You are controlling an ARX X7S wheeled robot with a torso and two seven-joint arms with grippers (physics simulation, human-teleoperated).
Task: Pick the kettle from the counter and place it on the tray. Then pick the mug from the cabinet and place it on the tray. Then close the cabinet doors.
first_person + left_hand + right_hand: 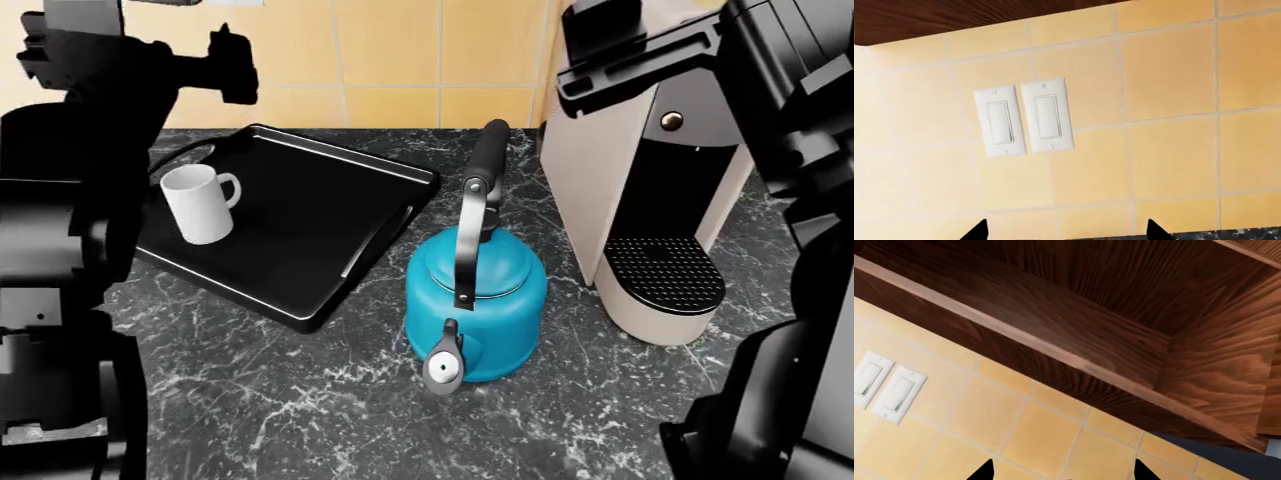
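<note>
The blue kettle (478,300) stands on the dark marble counter (267,400), just right of the black tray (320,200) and not on it. The white mug (198,203) stands upright on the tray's left part. My left gripper (1067,232) is open and empty, raised and facing the tiled wall. My right gripper (1061,472) is open and empty, raised and pointing up at the wooden cabinet (1121,315), whose inside shows from below. The cabinet doors are out of view.
A tall beige coffee machine (627,200) stands right of the kettle. Two white wall switches (1024,119) sit on the yellow tiled wall; they also show in the right wrist view (884,385). My black arms fill both sides of the head view.
</note>
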